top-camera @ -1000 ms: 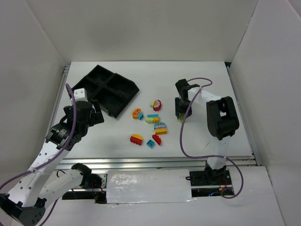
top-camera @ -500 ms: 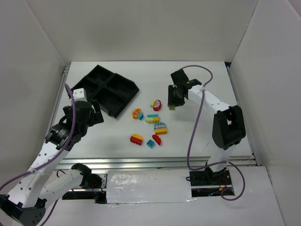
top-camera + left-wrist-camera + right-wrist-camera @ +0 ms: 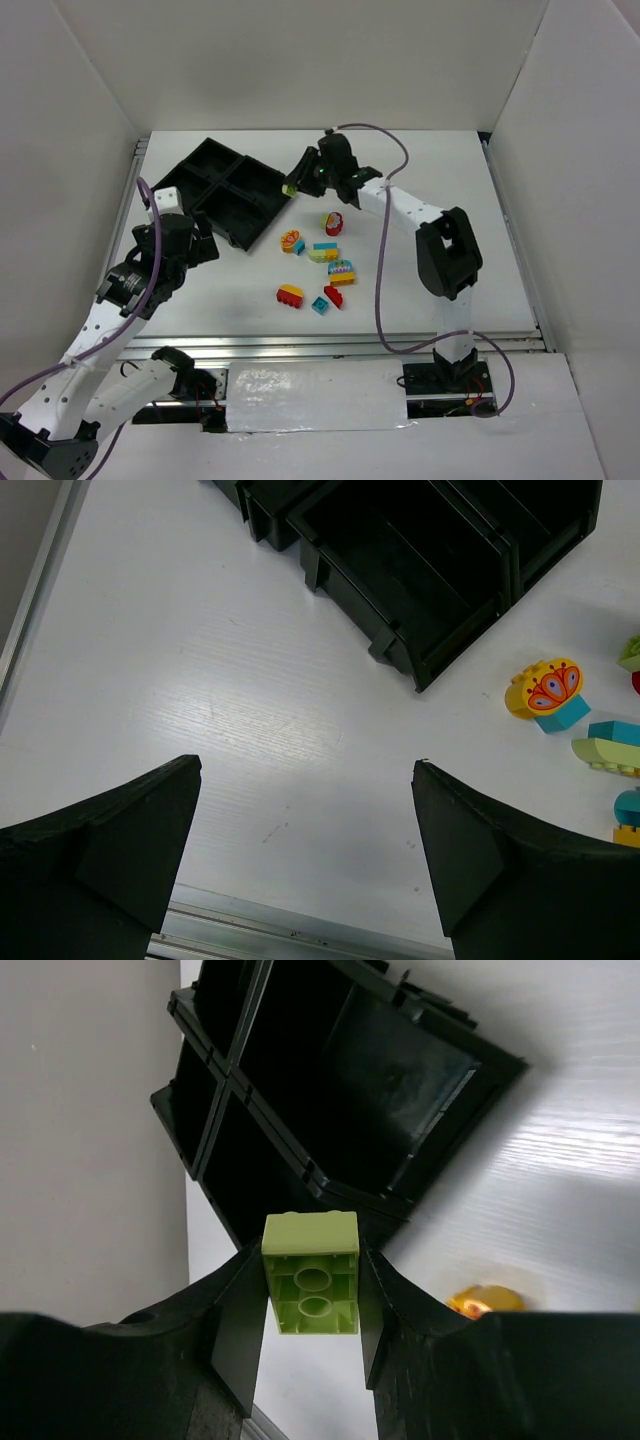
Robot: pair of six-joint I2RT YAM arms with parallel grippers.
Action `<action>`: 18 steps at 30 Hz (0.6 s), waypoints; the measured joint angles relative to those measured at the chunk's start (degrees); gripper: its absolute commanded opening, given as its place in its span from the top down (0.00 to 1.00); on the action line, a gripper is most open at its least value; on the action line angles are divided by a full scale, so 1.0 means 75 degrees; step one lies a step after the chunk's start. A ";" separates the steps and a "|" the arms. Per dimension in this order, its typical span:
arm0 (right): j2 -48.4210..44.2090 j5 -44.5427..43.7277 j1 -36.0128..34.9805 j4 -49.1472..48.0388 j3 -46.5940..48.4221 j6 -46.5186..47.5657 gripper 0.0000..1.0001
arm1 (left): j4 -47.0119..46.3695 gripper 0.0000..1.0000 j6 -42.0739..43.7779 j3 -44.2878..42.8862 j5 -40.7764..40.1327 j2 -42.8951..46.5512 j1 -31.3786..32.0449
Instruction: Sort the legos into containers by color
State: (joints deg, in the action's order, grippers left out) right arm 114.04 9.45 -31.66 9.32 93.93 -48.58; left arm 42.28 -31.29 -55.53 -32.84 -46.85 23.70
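Starting from the left: the left gripper [image 3: 305, 768] is held with its jaws wide apart and nothing between them. It is poised over the white table [image 3: 250, 700], just short of the near corner of the black tray [image 3: 400, 645]. The tray is set at an angle on the left half of the table, and its four square compartments are split by a cross of dividers.

At the tray's right corner the right gripper [image 3: 310, 1290] is clamped on a pale green brick [image 3: 310, 1275]. The brick is pinched on two opposite sides, and its hollow underside is turned toward the wrist camera. From above, the brick is seen right at the rim of the rightmost compartment. Whether it is over the compartment or just outside it cannot be told.

Further right, the other legos are left scattered mid-table, well apart from the tray:
- yellow flower piece on teal [image 3: 292, 241]
- red and yellow rounded piece [image 3: 333, 222]
- teal and pale green pair [image 3: 323, 251]
- multicoloured stack [image 3: 341, 271]
- red brick with yellow top [image 3: 290, 294]
- small teal brick [image 3: 320, 305], close to a red brick [image 3: 334, 296]
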 measured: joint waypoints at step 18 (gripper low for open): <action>0.3142 -0.1294 -0.0766 -0.0600 0.3995 -0.0801 0.42 | -0.0055 0.00 0.0020 0.0000 0.0157 0.0015 -0.0035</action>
State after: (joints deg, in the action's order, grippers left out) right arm 137.60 -0.25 -37.41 4.82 123.90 -54.59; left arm 41.87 -31.14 -55.53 -31.66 -46.74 23.44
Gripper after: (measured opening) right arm 0.507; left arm 0.994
